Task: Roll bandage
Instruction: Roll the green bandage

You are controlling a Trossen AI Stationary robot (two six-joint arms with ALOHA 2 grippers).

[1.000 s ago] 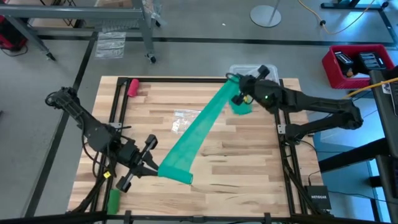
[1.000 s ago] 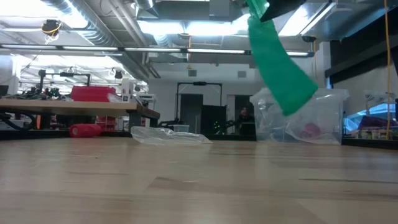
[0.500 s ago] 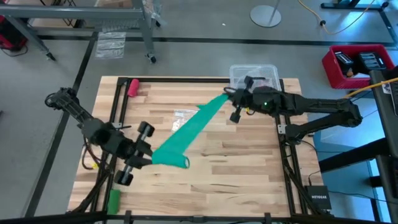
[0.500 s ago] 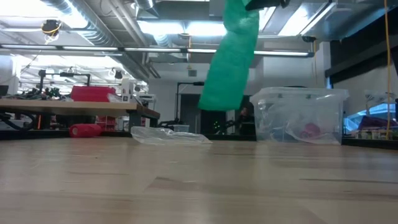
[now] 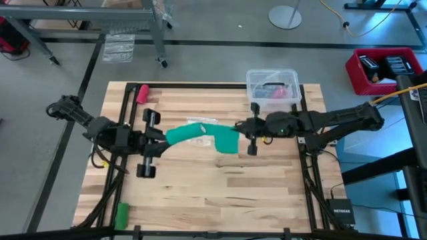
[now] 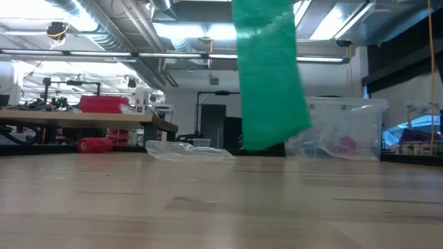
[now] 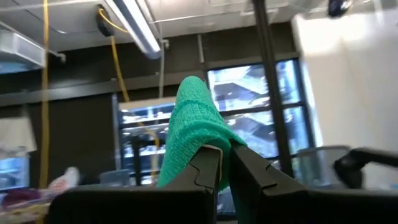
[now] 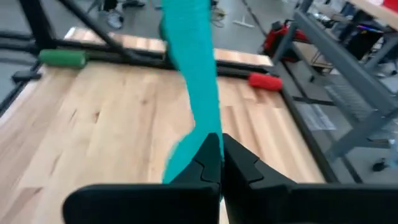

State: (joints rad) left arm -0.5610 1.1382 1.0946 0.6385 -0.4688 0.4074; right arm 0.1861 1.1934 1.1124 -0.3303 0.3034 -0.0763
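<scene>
End effectors (image 5: 160, 139) (image 5: 244, 128) clamped on bandage (image 5: 193, 132)

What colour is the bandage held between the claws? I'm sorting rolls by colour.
Teal-green, plain; the bandage shows best in the high view.

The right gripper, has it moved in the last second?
Yes. In the high view the right gripper, shut on the bandage, has swung away from the clear plastic bin toward the table's middle, closer to the left gripper.
</scene>
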